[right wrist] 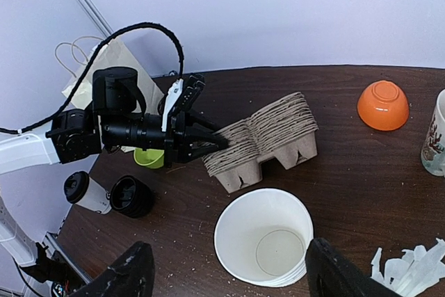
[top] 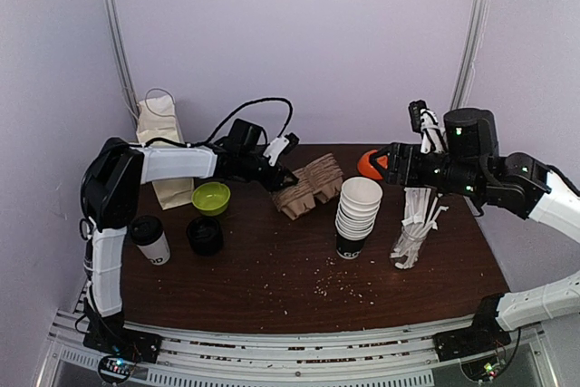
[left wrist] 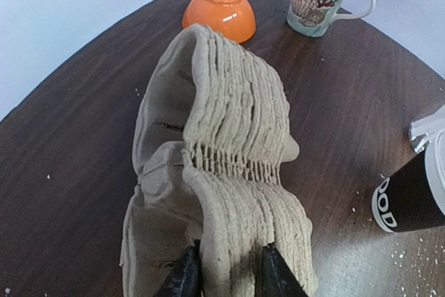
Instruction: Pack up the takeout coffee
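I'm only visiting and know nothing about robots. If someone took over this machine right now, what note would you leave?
Left gripper: shut on the edge of the stack of brown moulded-pulp cup carriers.
Right gripper: open, empty, above the stack of lidless white paper cups.
Takeout coffee, a white paper cup with black lid: upright at the left, beside the short black stack of lids, untouched.
Done: nothing packed.
To do: probably free one carrier, then seat the coffee in it.

I see the white paper takeout cup with a black plastic lid (top: 150,240) standing upright at the near-left of the dark wooden table (top: 272,287), lid on and black print near its base.
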